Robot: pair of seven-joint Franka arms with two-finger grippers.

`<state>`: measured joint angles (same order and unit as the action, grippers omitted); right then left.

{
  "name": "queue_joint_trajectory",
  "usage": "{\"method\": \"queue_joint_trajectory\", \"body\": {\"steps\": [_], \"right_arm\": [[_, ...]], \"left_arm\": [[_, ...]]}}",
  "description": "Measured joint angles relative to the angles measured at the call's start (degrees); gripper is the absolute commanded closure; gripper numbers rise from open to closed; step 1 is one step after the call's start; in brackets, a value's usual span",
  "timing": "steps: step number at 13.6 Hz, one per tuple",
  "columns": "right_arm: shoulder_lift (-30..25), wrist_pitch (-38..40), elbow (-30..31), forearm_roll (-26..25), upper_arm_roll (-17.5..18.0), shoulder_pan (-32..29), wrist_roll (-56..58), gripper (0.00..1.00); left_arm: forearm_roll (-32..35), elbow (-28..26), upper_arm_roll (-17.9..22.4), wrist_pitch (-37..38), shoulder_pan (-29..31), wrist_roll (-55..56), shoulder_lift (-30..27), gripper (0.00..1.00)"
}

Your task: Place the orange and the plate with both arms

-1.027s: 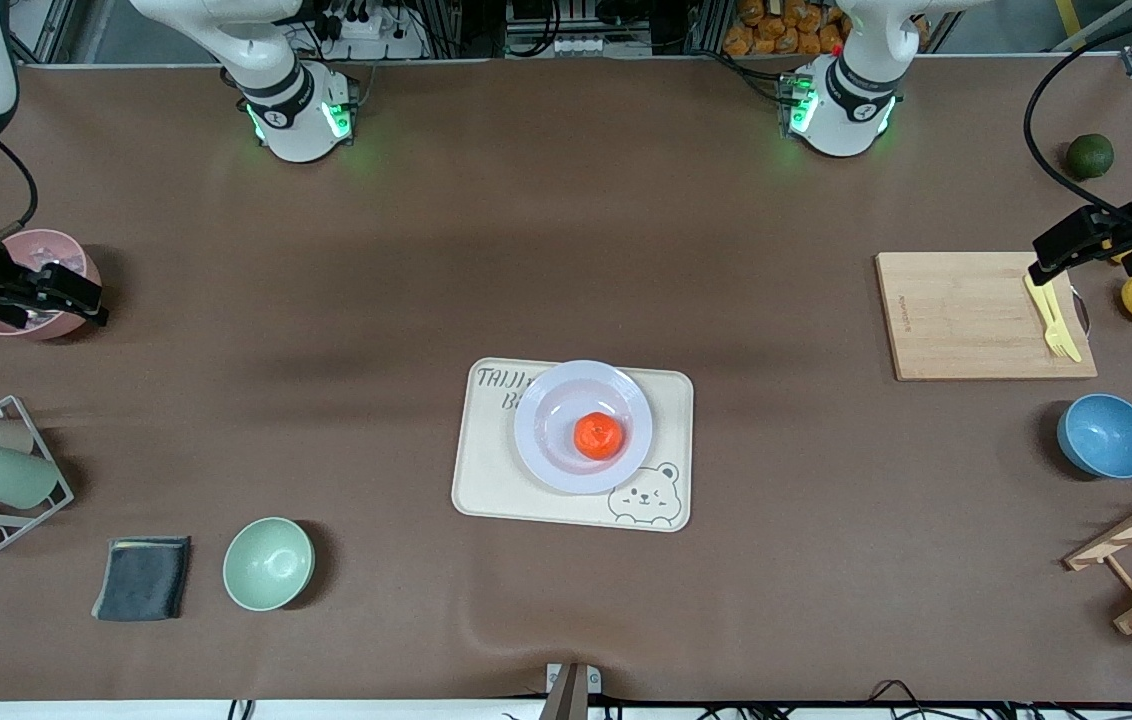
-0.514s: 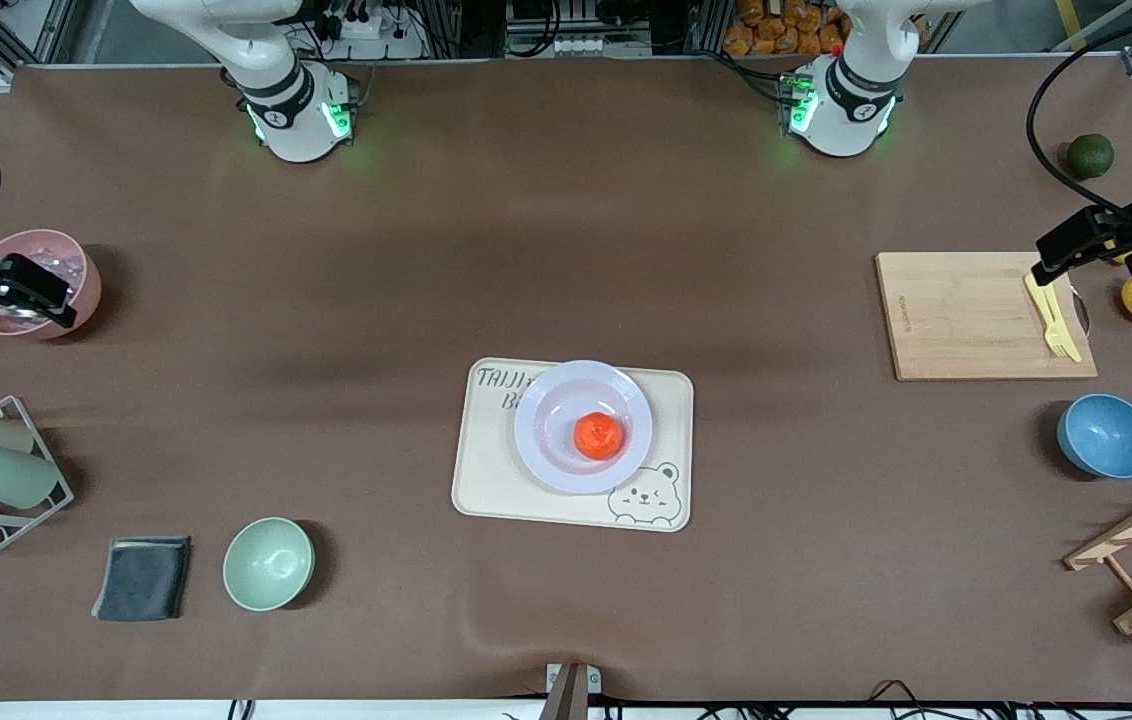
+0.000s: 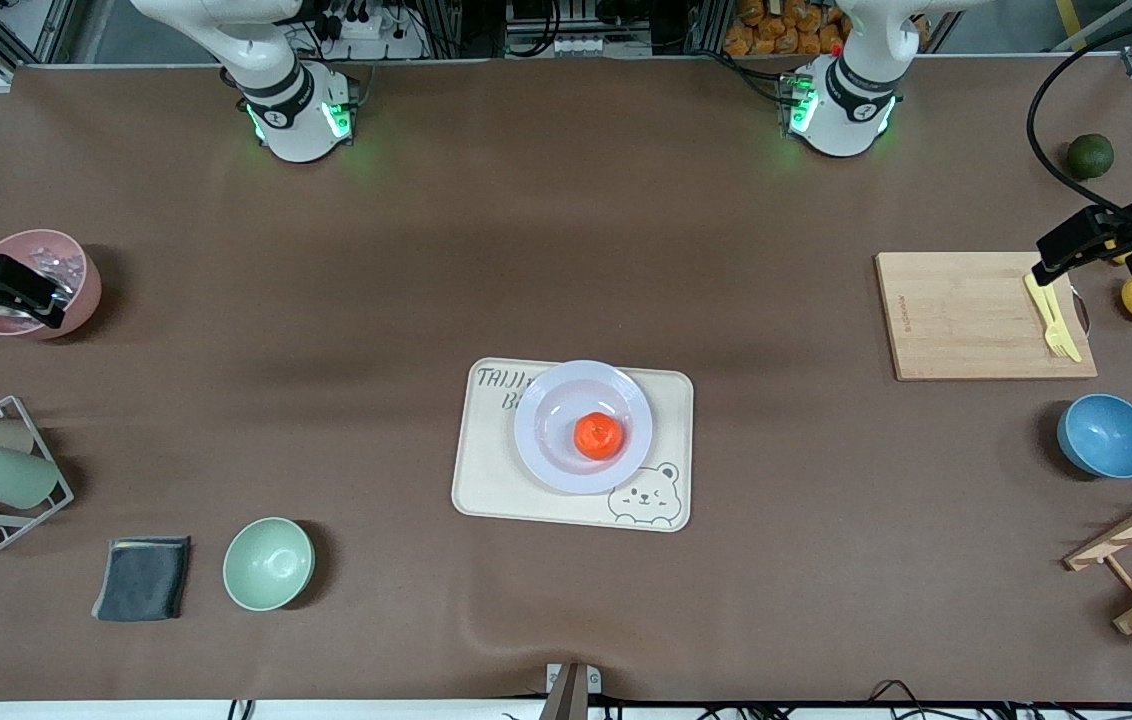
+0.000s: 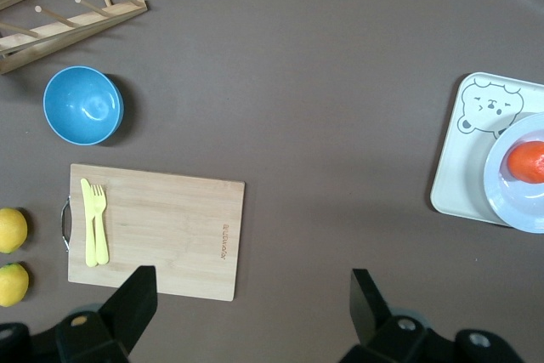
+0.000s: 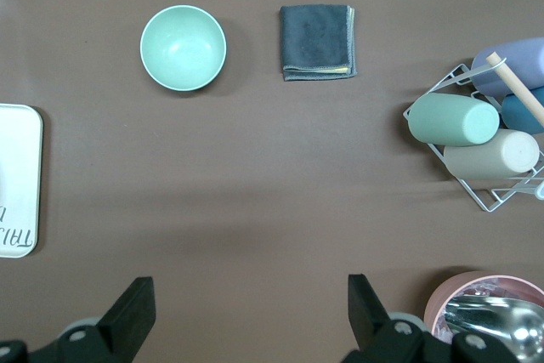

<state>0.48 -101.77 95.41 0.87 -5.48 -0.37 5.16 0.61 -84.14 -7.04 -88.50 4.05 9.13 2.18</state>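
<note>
I see orange point(image 3: 598, 436) on plate point(image 3: 583, 427), mid-surface; left end effector point(image 3: 1076, 243) over cutting board point(image 3: 966, 315), right end effector point(image 3: 11, 290) over pink bowl point(image 3: 76, 270), both wide open, empty, roughly equidistant.

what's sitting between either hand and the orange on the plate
Nothing visible. The orange sits on the plate, on the bear tray. The open left hand is over the cutting board, the open right hand over the pink bowl; only bare table lies between.
</note>
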Motion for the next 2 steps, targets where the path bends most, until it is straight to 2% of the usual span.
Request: {"method": "queue_joint_trajectory", "body": {"steps": [2], "right_arm": [[0.00,0.00,-0.37,0.00,0.00,-0.01,0.00,0.00]], "left_arm": [[0.00,0.00,0.00,0.00,0.00,0.00,0.00,0.00]]}}
